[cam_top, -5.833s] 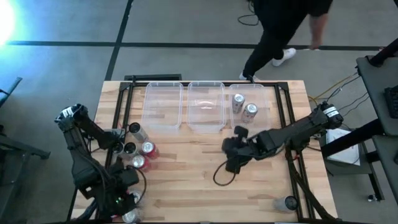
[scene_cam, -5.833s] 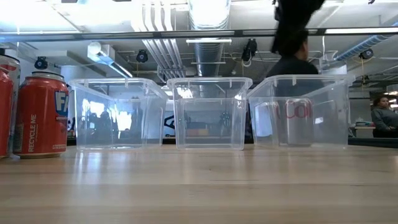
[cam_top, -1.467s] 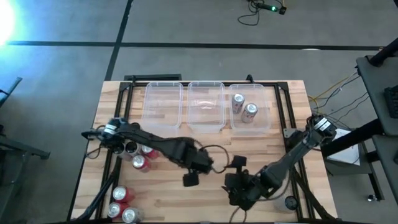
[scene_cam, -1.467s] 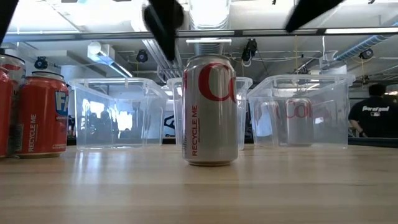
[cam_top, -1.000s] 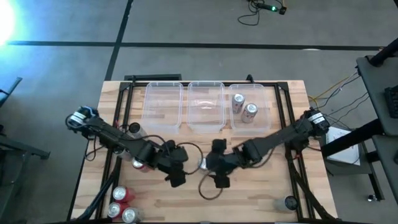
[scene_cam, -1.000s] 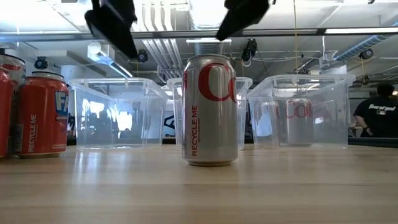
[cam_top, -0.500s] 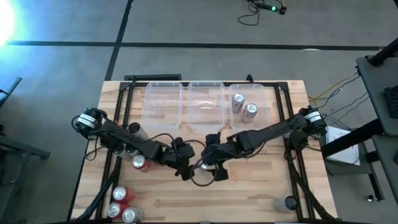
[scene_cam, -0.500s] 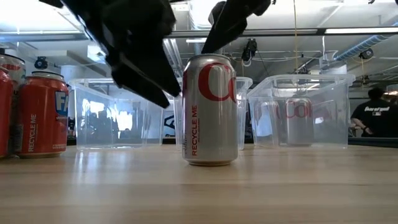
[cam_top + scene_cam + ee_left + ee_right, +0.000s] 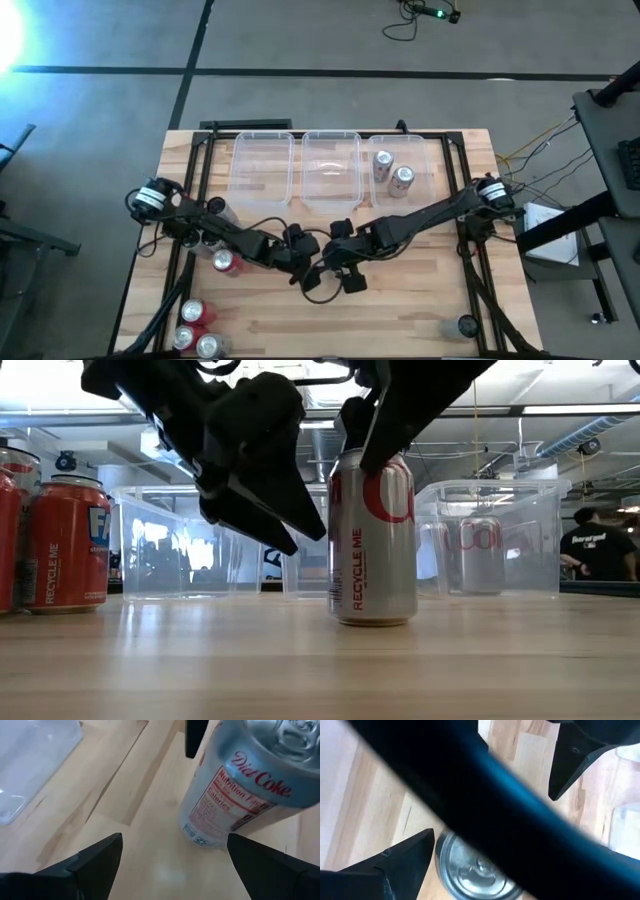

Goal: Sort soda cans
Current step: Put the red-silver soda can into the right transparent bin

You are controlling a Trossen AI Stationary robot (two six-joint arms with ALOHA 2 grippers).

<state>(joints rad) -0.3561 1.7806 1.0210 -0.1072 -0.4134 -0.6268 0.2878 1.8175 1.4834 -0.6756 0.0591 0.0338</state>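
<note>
A silver soda can (image 9: 372, 538) is stood upright at table centre, before the bins (image 9: 331, 170). Left gripper (image 9: 262, 495) is spread beside it, nothing held; right gripper (image 9: 372, 422) is poised, jaws wide, over its top (probably a handover).

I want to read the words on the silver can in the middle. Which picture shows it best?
The left wrist view: the silver can's "Diet Coke" shows large and clear. The low view shows little beyond "RECYCLE ME"; the right wrist view shows only its top; the high view hides it among the arms.
</note>
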